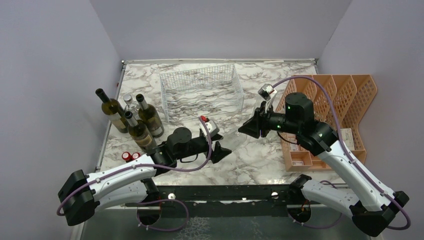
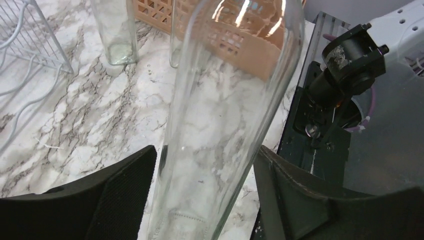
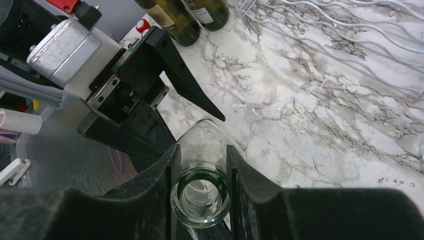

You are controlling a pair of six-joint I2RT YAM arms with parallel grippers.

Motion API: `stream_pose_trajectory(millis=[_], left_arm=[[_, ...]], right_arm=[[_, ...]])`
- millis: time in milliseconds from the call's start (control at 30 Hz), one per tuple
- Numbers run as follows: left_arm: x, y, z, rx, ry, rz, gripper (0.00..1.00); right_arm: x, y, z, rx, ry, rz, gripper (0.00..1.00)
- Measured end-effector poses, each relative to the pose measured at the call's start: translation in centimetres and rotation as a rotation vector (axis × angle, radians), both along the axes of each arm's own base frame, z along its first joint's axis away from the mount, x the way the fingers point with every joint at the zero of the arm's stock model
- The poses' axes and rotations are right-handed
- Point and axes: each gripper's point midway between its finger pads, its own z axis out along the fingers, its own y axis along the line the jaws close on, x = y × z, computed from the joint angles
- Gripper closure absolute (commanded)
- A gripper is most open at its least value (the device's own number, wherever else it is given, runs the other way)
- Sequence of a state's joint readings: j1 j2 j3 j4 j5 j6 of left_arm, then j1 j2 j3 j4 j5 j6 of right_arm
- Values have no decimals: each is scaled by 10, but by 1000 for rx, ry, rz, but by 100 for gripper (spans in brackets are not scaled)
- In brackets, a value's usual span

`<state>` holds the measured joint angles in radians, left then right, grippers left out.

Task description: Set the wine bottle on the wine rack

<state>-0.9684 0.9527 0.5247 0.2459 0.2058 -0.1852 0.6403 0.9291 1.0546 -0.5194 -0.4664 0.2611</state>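
A clear empty wine bottle (image 1: 235,139) hangs tilted above the table between my two grippers. My right gripper (image 1: 247,127) is shut on its neck; the right wrist view shows both fingers pressed against the neck just below the open mouth (image 3: 200,220). My left gripper (image 1: 222,151) is open around the bottle's wide body (image 2: 225,100), with a thin gap showing at each pad. The white wire wine rack (image 1: 200,92) stands empty at the back middle, behind both grippers. It also shows in the left wrist view (image 2: 20,60) and the right wrist view (image 3: 350,30).
Several wine bottles (image 1: 137,120) stand at the left edge, with red caps (image 1: 130,156) in front of them. An orange perforated tray (image 1: 345,100) lies at the right. Two clear bottles (image 2: 120,35) stand before it in the left wrist view.
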Motion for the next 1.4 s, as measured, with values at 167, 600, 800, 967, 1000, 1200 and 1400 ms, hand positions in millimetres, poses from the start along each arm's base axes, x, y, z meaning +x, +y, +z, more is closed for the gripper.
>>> stream_pose_trajectory(millis=[167, 600, 800, 967, 1000, 1200, 1400], left_arm=[[-5, -1, 5, 7, -72, -51, 39], [-17, -11, -4, 61, -130, -191, 52], [-20, -8, -2, 67, -157, -210, 100], [-14, 3, 3, 138, -234, -191, 100], [-11, 6, 4, 167, -258, -190, 100], [2, 23, 17, 333, -521, -229, 100], [22, 37, 12, 543, -843, -298, 100]], right_arm=[[-1, 1, 2, 7, -2, 6, 99], [-10, 3, 8, 41, 35, 25, 99], [-12, 3, 10, 50, 39, 26, 57], [-16, 2, 21, 62, 30, 39, 32], [-17, 1, 26, 69, 24, 37, 30], [-22, -3, 45, 86, -4, 37, 27], [-10, 4, 41, 23, 20, 53, 27]])
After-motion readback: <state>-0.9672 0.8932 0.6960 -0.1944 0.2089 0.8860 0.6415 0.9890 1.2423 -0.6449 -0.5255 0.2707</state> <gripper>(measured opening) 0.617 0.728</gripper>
